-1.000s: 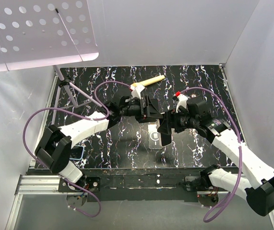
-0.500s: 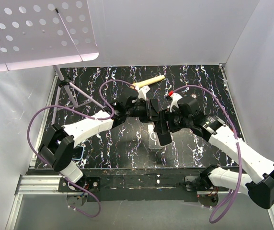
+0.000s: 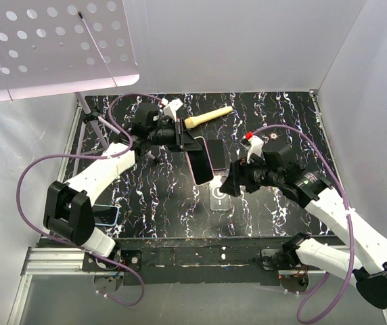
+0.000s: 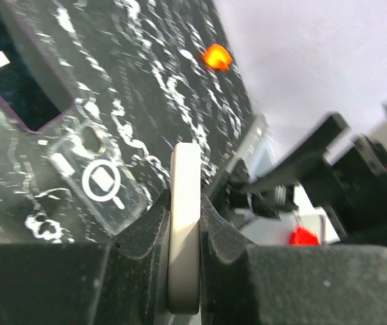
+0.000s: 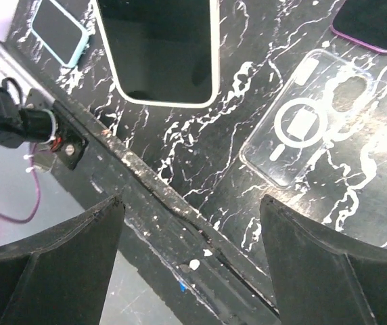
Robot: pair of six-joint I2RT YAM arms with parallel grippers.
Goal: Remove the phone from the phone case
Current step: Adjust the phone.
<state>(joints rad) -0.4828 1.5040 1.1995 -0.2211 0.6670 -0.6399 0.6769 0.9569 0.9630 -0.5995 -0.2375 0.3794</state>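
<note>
My left gripper (image 3: 188, 143) (image 4: 185, 203) is shut on the edge of the phone (image 3: 200, 164) (image 4: 185, 223). The phone has a dark screen and a cream rim (image 5: 160, 47), and it hangs tilted above the table. The clear phone case (image 3: 219, 197) (image 5: 308, 125) (image 4: 99, 183), marked with a white ring, lies flat on the black marbled table with nothing in it. It sits just below and to the right of the phone. My right gripper (image 3: 233, 184) (image 5: 190, 200) stands open beside the case, holding nothing.
A second dark phone with a purple rim (image 3: 216, 154) (image 5: 376, 24) lies behind the case. A teal-cased phone (image 3: 105, 215) (image 5: 58, 30) rests near the left arm's base. A wooden-handled tool (image 3: 207, 116) lies at the back. A perforated stand (image 3: 44, 40) overhangs the far left. The table's front edge (image 5: 153, 183) is close.
My left gripper closed on the phone and carried it back and to the left, away from the case. My right gripper stayed about where it was, leaving the case on the table.
</note>
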